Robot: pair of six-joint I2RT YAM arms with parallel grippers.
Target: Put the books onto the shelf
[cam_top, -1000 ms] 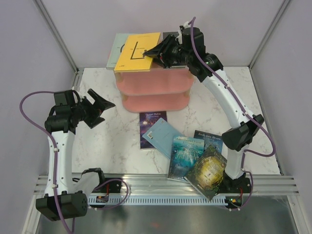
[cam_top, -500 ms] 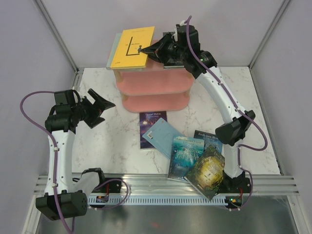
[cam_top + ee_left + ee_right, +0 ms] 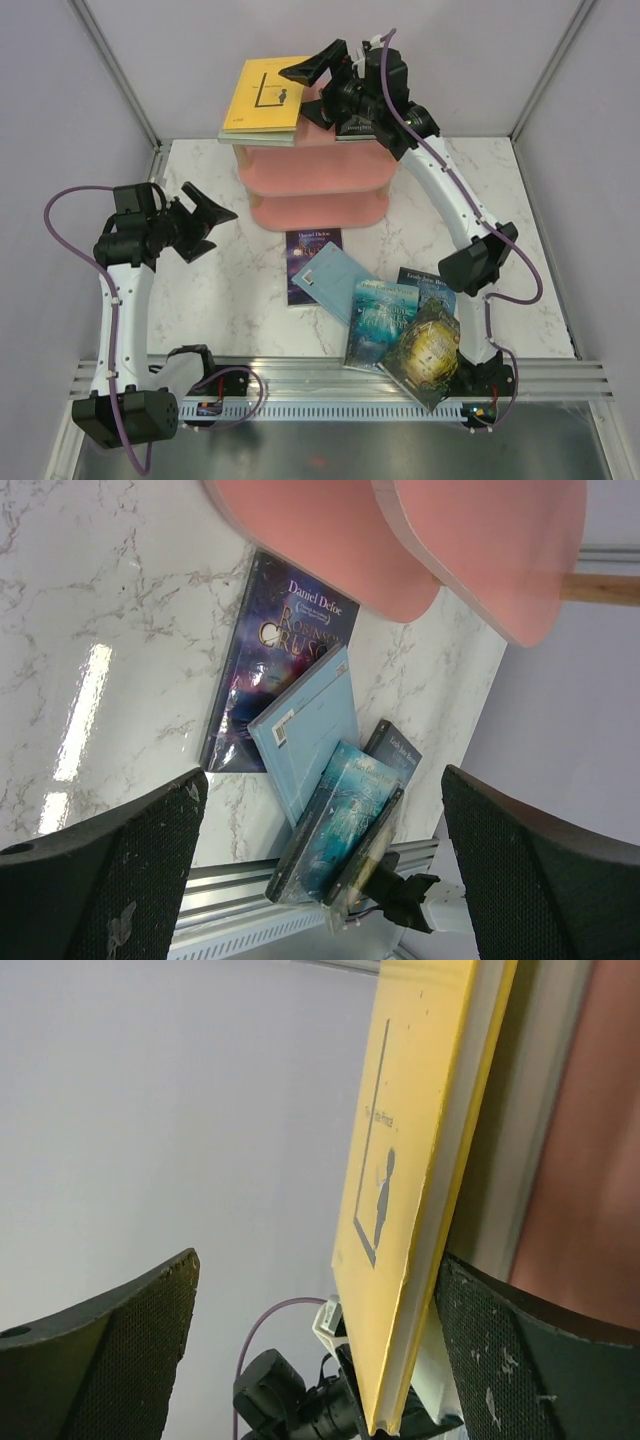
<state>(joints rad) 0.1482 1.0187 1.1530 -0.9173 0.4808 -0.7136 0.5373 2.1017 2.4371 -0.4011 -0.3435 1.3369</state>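
Right tool (image 3: 297,88) wide open at yellow book (image 3: 262,92); book lay on shelf (image 3: 315,180) top. Left tool (image 3: 215,232) open above tabletop (image 3: 220,300). Five books (image 3: 335,280) on tabletop before shelf.

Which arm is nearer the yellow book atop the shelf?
Right. The right arm reaches the yellow book, jaws open at its edge; the left arm hangs over the table, left of the shelf, well away.
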